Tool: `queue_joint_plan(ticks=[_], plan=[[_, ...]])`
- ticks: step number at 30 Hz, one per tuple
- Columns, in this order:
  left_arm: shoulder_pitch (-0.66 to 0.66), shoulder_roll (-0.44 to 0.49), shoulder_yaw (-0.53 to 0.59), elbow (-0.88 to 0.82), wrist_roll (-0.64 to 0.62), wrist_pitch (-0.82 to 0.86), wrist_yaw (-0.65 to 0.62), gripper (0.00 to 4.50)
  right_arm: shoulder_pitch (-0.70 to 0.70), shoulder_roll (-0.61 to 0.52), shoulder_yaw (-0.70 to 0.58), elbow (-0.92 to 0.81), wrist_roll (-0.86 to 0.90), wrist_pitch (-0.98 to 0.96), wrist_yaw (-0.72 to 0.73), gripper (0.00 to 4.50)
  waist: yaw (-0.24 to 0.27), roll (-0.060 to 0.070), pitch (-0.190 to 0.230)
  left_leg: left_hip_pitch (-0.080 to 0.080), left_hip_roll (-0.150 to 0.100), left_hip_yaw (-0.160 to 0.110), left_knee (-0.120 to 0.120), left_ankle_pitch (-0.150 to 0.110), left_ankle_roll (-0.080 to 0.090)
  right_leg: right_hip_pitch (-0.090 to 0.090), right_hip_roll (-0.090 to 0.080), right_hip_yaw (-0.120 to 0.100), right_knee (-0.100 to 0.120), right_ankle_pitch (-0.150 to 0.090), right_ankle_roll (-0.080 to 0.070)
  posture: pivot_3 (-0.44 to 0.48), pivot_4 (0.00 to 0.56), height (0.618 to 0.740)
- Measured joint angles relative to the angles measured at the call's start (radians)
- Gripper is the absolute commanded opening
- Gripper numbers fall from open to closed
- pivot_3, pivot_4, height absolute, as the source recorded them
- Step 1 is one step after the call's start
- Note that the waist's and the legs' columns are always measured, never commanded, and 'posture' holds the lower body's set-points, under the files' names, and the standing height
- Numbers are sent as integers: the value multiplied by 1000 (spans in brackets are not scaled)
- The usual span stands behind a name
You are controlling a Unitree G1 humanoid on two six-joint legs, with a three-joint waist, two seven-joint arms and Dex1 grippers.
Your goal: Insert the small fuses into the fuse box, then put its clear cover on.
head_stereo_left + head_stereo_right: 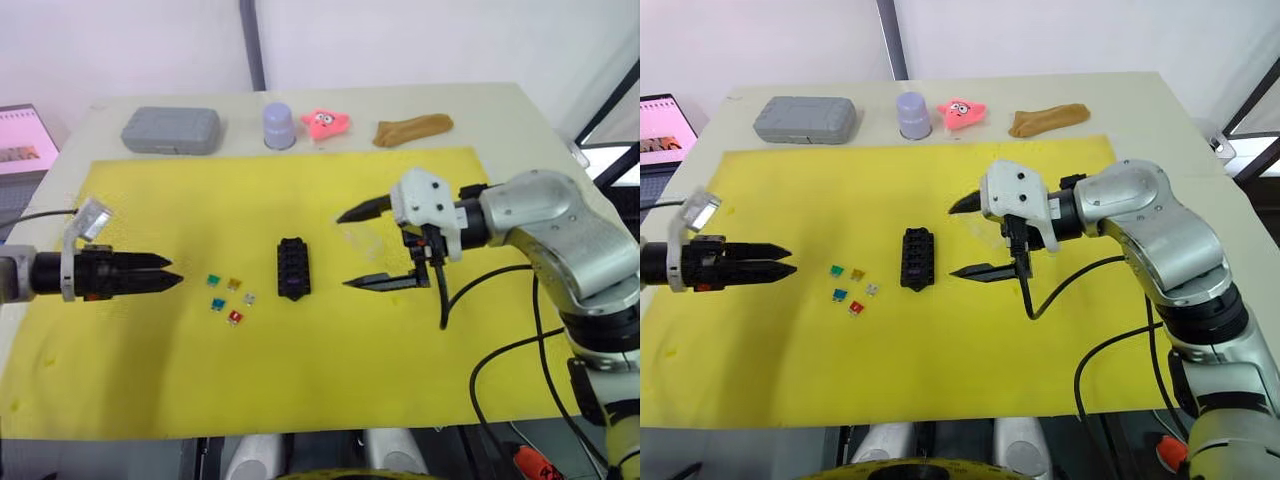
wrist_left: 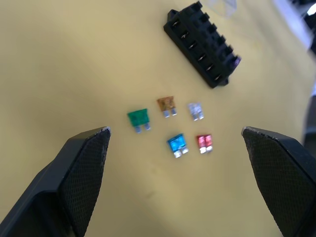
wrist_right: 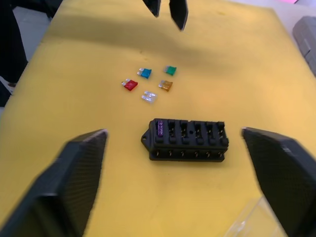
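My left gripper (image 1: 172, 272) hovers near the mat's left edge, its fingers close together in the head view yet wide in the wrist view, so it is open. The loose fuses (image 1: 230, 298) lie just beyond its tips: green, orange, grey, blue and red. Next comes the fuse box (image 1: 293, 268), long axis running front to back, with a purple fuse (image 3: 161, 129) seated. My right gripper (image 1: 350, 249), spread wide, hovers beside the clear cover (image 1: 364, 241).
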Motion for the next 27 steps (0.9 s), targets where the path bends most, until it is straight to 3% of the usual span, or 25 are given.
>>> queue_joint_plan(ticks=[7,14,27], plan=[[-126,-60,-100,151,0,158,-1,4500,-30,8,60,8,-27,2,-6,4460,2,0,0,-1,0,0,1,0,0,-1,-1,-1,0,0,0,0,150,740],[-191,-79,-204,245,28,201,-33,4500,-77,29,74,8,-36,25,-28,4460,1,0,0,-1,0,0,1,0,0,-1,-1,-1,1,0,0,0,150,740],[-238,-177,-210,269,48,195,-22,4500,-109,118,156,9,-65,60,-66,4460,7,0,0,-3,0,-2,6,0,0,0,-3,-2,2,0,0,0,150,740]])
